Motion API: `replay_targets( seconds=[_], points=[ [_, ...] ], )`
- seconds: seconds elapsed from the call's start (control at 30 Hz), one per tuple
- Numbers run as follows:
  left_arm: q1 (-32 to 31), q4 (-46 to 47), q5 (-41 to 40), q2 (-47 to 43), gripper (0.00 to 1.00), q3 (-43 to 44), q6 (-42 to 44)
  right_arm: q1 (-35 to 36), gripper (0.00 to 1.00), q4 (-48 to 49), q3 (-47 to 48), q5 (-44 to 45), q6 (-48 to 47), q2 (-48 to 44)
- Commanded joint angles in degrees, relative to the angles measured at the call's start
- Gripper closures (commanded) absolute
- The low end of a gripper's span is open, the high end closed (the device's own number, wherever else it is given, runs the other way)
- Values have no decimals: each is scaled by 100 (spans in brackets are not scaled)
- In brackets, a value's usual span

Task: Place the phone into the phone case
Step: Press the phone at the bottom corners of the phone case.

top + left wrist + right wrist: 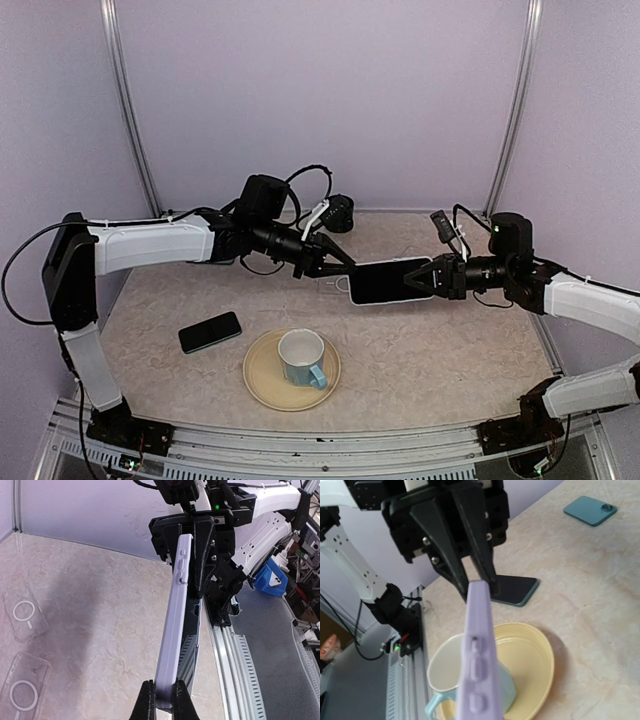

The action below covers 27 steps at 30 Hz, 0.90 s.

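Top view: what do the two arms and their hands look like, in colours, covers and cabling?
The left arm and right arm have smooth white shells over the long links, black joints and black bases. The left hand and right hand are black, each with two tapered fingers. Black cables loop above the left wrist; a small green light shows on the right wrist.

Robotics lab cell: lilac enclosure walls (320,100), aluminium corner posts (131,110), slotted rail (330,450) edging a marbled tabletop (450,340).
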Motion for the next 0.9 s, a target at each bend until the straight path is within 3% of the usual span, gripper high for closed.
replay_targets(
  seconds=[0.0,0.27,0.63,0.87],
  points=[
    [-19,-107,172,120,100,197,48,-4,100,268,68,-29,-75,-85],
    [118,145,791,146,100,84,-257,-4,100,476,-104,-132,-180,6],
    [473,1321,1945,260,100,-181,-1982,-4,100,369,-177,150,-365,-46],
    [597,2690,2179,144,79,-626,-3155,-4,100,305,-172,250,-371,-50]
  ],
)
